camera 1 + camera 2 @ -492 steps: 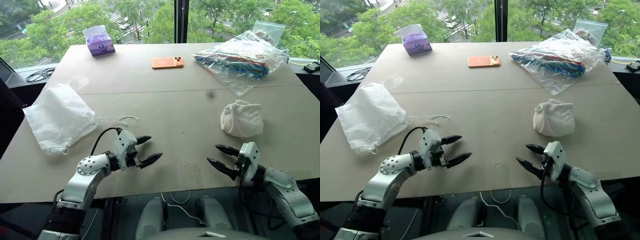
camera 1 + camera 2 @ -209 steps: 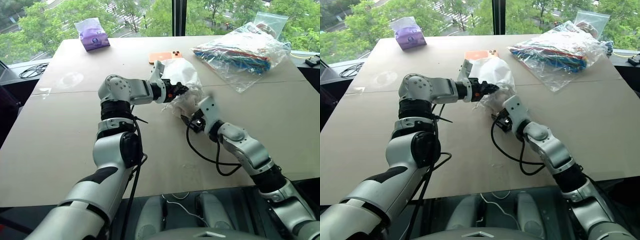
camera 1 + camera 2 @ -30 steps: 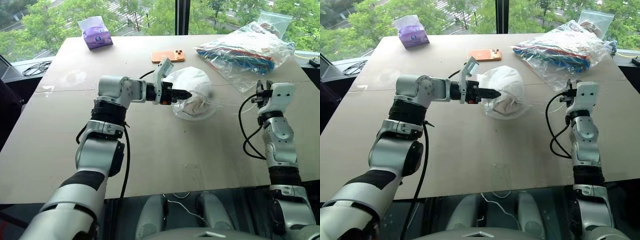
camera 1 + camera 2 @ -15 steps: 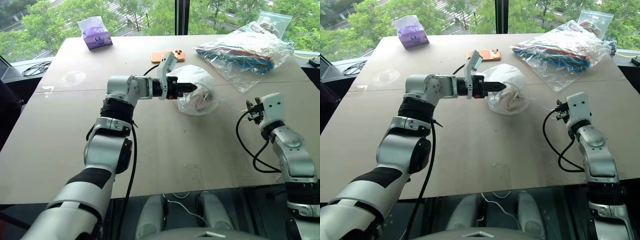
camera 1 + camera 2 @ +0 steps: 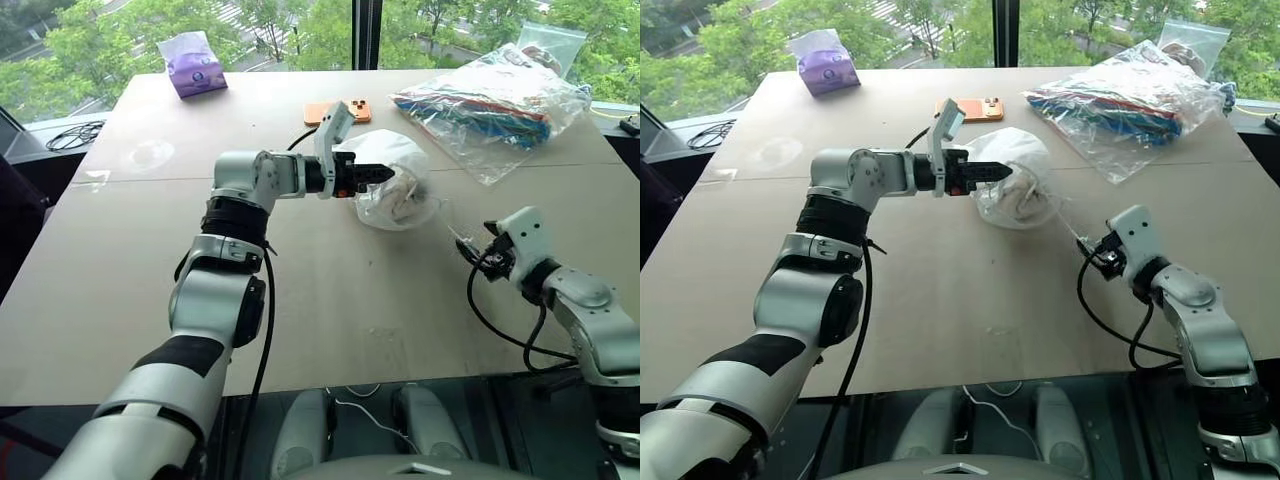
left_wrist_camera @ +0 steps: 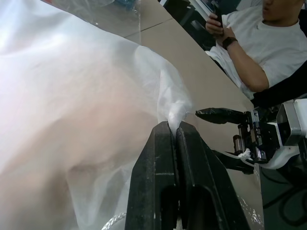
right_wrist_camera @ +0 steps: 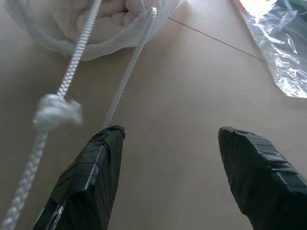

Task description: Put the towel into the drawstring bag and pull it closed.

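One tool [image 5: 388, 175] pinching drawstring bag [image 5: 400, 190] (towel [image 5: 398, 204] inside)

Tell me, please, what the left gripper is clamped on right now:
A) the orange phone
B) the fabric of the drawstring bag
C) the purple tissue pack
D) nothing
B: the left gripper has its fingers shut on a pinch of the drawstring bag, white fabric bunched between them.

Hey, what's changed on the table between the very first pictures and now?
The towel has gone from the bare table into the drawstring bag, which has moved from the table's left edge to its middle. The left gripper is now shut on the bag's fabric. The right gripper is open beside the cord. The purple tissue pack, orange phone and clear plastic bag stayed put.
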Tool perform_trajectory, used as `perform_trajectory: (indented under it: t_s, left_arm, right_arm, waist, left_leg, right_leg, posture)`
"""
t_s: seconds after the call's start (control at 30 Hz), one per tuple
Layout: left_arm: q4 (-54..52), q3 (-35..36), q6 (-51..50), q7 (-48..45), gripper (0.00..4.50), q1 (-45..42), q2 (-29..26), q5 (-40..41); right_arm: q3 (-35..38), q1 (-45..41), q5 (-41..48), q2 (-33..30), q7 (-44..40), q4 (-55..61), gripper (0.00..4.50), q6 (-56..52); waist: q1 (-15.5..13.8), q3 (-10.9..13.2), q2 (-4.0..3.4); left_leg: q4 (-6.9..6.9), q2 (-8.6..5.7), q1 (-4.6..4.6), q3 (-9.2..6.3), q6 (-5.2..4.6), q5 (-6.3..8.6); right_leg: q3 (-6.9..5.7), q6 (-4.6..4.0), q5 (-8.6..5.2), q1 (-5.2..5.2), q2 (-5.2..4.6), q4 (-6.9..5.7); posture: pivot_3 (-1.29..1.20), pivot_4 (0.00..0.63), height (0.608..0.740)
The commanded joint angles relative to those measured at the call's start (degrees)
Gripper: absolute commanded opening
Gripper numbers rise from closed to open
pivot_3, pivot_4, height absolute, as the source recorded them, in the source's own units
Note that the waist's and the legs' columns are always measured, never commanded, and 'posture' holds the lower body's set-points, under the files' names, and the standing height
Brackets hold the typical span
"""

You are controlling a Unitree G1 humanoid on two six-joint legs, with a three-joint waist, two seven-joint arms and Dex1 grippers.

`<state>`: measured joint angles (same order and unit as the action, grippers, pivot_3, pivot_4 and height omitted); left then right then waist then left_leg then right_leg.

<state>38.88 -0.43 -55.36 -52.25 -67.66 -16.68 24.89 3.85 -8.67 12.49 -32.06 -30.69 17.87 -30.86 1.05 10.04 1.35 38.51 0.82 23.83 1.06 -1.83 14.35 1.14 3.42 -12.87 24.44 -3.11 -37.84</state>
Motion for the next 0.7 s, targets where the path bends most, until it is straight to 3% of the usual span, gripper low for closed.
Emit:
perform_trajectory:
  t_s: [0.03, 0.3, 0.7]
  left_arm:
    - [-1.59, 1.0, 0.42, -0.25, 0.0, -1.11, -0.14, 0.33]
    - [-1.65, 0.85, 0.44, -0.24, 0.0, -0.75, 0.6, 0.4]
    - [-1.43, 0.77, 0.38, -0.27, 0.0, -0.53, 0.69, 0.24]
  right_arm:
    - [3.32, -0.42, 2.44, 0.44, 0.85, 3.93, 3.33, -0.81]
    - [6.8, 0.5, 17.0, 4.64, -1.76, 11.31, 3.33, -6.04]
    - [7.07, 2.08, 25.38, 1.78, -3.32, 15.21, 3.33, -8.99]
  waist:
    - [-0.03, 0.0, 0.0]
    - [-0.2, 0.0, 0.0]
    - [-0.23, 0.0, 0.0]
  left_leg:
    - [0.01, 0.0, -0.01, 0.01, 0.0, 0.0]
    - [0.02, 0.0, 0.0, -0.04, 0.0, 0.0]
    - [0.03, 0.0, -0.01, -0.03, 0.0, 0.0]
  right_leg:
    - [0.0, 0.0, 0.0, 0.0, 0.0, -0.01]
    - [-0.02, 0.0, 0.0, 0.0, 0.0, -0.03]
    - [-0.02, 0.0, 0.0, -0.01, 0.0, -0.04]
  posture:
    - [0.0, 0.15, 0.74]
    - [0.0, 0.15, 0.74]
    - [0.0, 0.15, 0.74]
